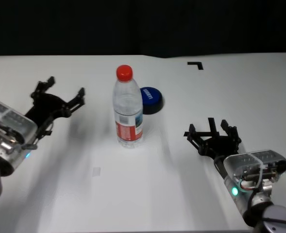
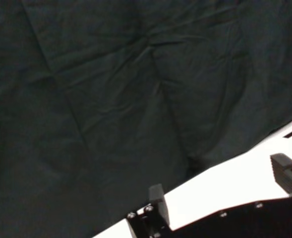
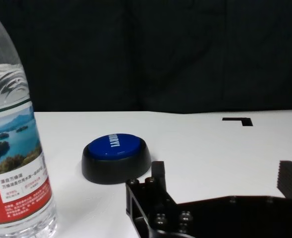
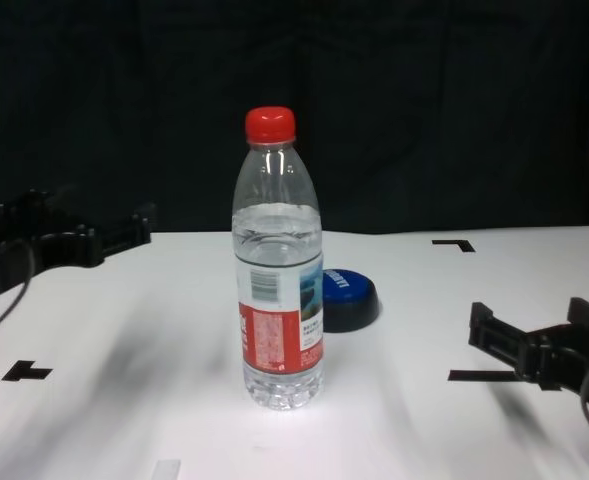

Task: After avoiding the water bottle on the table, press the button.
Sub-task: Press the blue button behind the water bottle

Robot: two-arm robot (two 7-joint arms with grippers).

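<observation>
The water bottle (image 1: 128, 108) stands upright mid-desk (image 1: 230, 87), red cap on; its label carries a barcode and a lake scene, the small print unreadable. Just behind it to the right sits the button (image 1: 150, 99), white lettering illegible. The left pincer (image 1: 60, 91) and right pincer (image 1: 213, 130) hover released, well apart from both.

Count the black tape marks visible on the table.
3. One black L-shaped tape mark at the far right of the large flat white table; a black T-shaped mark near left; a black strip near right. Others may be hidden.
</observation>
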